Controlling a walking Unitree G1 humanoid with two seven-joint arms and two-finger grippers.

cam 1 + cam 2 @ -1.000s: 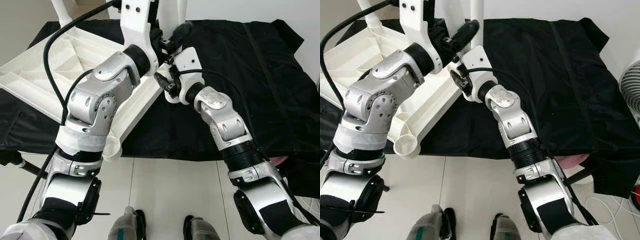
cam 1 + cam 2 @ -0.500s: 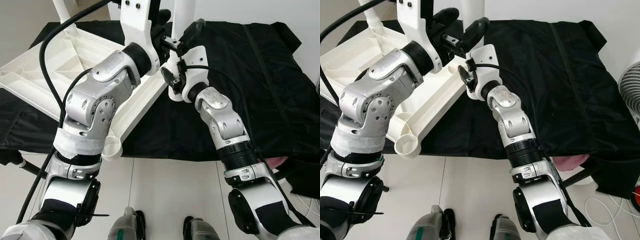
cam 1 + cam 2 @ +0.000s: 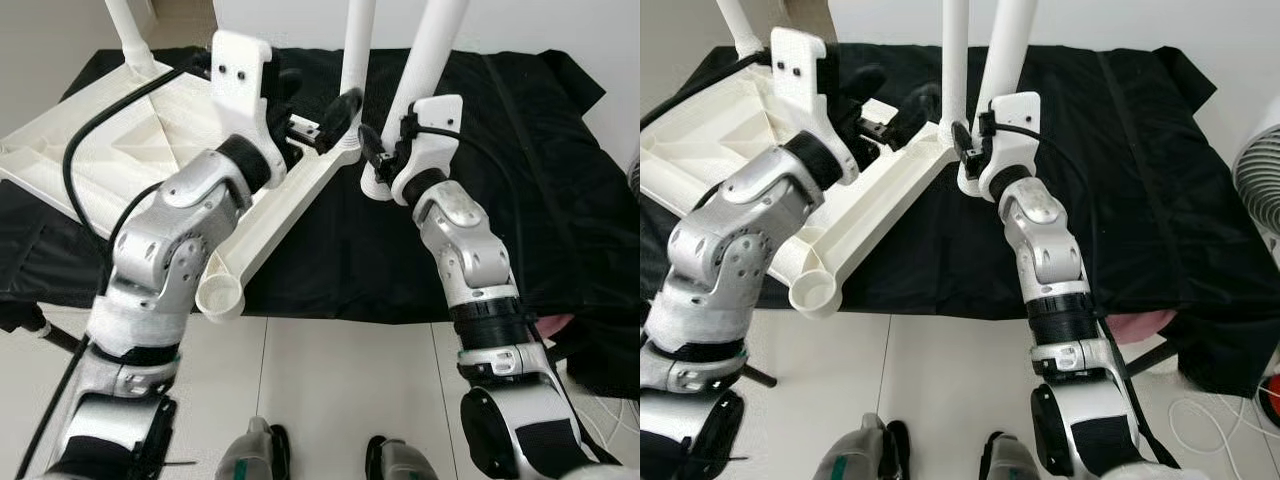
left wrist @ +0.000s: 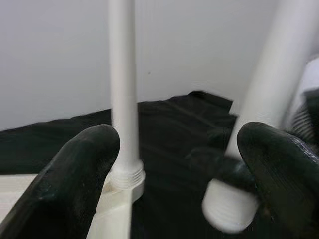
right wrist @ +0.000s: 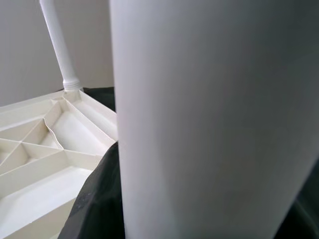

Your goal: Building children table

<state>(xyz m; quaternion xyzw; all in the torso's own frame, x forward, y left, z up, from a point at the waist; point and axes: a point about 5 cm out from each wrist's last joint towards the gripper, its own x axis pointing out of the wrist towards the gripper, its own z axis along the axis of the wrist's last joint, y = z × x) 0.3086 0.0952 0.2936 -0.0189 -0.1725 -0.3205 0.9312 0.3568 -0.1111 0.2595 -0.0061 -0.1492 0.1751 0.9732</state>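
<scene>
I see right gripper (image 3: 392, 158) jaws clamped on smooth white round leg (image 3: 425, 50), left gripper (image 4: 174, 169) jaws apart by ribbed plastic tabletop (image 3: 120, 120), black cloth (image 3: 520, 190).

The two head views look forward and steeply down from above the robot's shoulders, taking in both arms, the feet at 6 o'clock and the black cloth (image 3: 520, 130) beyond. They share nearly the whole scene, the right eye set slightly further right, so a fan (image 3: 1258, 170) enters at 3 o'clock. The left wrist camera looks level along its own black fingers (image 4: 82, 174) towards the grey wall, close to an upright white leg (image 4: 123, 89) at 12 o'clock. The right wrist camera sits hard against a loose white leg (image 5: 209, 119), with the upturned tabletop (image 5: 45, 149) at 8 o'clock.
</scene>
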